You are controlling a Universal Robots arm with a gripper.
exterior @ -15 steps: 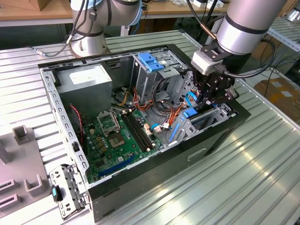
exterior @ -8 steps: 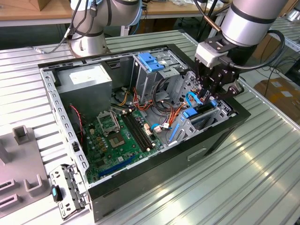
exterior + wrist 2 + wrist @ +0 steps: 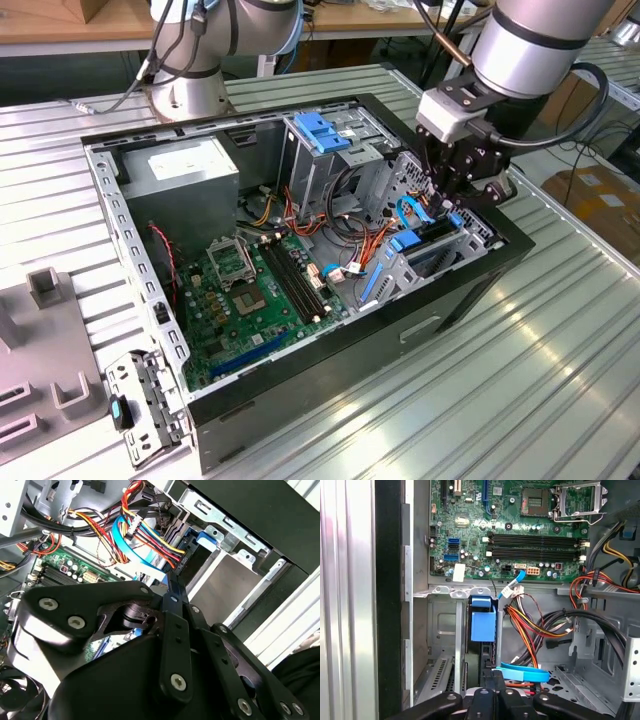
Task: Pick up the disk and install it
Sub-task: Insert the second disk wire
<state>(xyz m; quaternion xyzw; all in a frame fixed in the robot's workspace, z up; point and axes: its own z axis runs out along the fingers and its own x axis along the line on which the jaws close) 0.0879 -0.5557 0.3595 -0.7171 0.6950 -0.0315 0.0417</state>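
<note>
Ribbed metal bench (image 3: 560, 330) carries your open case (image 3: 330, 370), and at its drive bay the claw (image 3: 452, 200) looks shut just above the disk (image 3: 483, 625), which stands edgewise in the slot, so installing seems nearly done, though you cannot confirm it is seated.

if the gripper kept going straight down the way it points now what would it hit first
Most likely the disk with its blue rail, standing in the drive bay right under the gripper. Depth is unclear, so the blue cable beside it may touch first.
</note>
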